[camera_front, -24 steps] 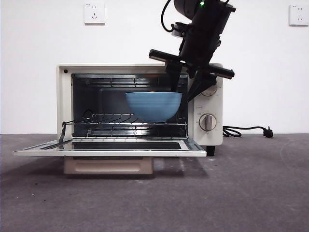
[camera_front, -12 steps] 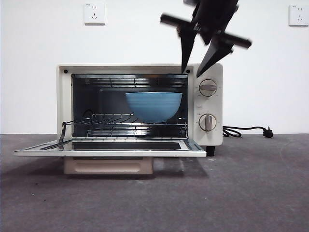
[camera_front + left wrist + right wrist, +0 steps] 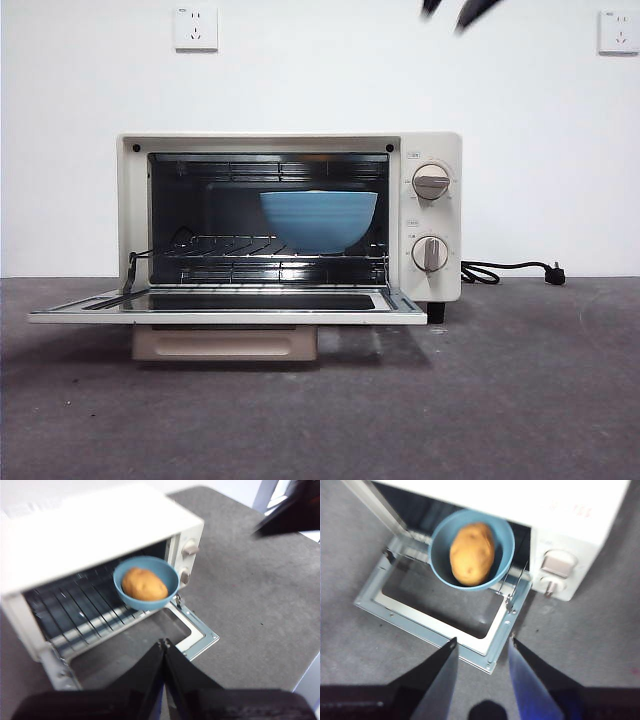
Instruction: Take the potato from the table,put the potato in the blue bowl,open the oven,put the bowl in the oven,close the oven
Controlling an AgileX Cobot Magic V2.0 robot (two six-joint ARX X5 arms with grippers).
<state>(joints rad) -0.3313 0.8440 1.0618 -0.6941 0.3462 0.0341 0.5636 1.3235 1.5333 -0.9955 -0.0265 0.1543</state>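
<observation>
Cream-white oven [image 3: 290, 220]: it stood on the dark grey table [image 3: 500, 400], its glass door [image 3: 230, 305] folded down flat and open.
Blue bowl [image 3: 319, 220]: it sat on the wire rack [image 3: 215, 245] inside the oven, toward the knob side, below and ahead of both grippers.
Potato [image 3: 471, 554]: it lay in the bowl, orange-tan, well beneath the right gripper [image 3: 481, 645].
Right gripper: its jaws stood apart and held nothing, raised high above the oven's door.
Left gripper [image 3: 164, 644]: its jaws were pressed together and empty, hanging above the door's outer edge.
Remaining step: judging by the layout, only closing the oven was left.
Handling: the door looked stiff and hinged low, likely with some weight; its beige bar handle, or the free front edge, seemed the place to lift, and the glass called for a gentle swing.
Hard to see: the handle was hidden under the lowered door; both wrist views were blurred; in the front view only two black tips showed at the top edge.
</observation>
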